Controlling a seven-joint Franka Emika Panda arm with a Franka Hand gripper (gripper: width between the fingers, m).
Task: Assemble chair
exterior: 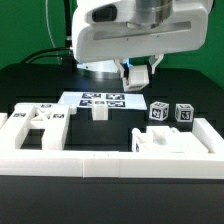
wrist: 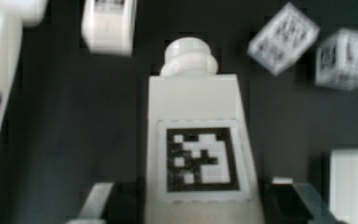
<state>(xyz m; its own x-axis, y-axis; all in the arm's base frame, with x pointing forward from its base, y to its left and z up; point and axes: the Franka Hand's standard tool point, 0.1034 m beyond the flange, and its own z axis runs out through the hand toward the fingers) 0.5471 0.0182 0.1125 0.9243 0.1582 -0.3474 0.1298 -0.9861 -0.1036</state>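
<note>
My gripper (exterior: pixel 137 76) hangs above the black table in front of the marker board (exterior: pixel 102 99). In the wrist view its two dark fingers (wrist: pixel 108 198) sit against both sides of a white square-ended chair post (wrist: pixel 197 120), which has a marker tag and a round peg at its far end. The gripper (wrist: pixel 197 205) is shut on this post and holds it off the table. Two small tagged white blocks (exterior: pixel 158 111) (exterior: pixel 183 113) stand at the exterior view's right and also show in the wrist view (wrist: pixel 286 35) (wrist: pixel 348 58). A slatted white chair part (exterior: pixel 35 124) lies at the exterior view's left.
A small white piece (exterior: pixel 99 112) stands just in front of the marker board. Another blocky white part (exterior: pixel 165 141) lies at the exterior view's right front. The long low white border wall (exterior: pixel 110 166) runs along the front.
</note>
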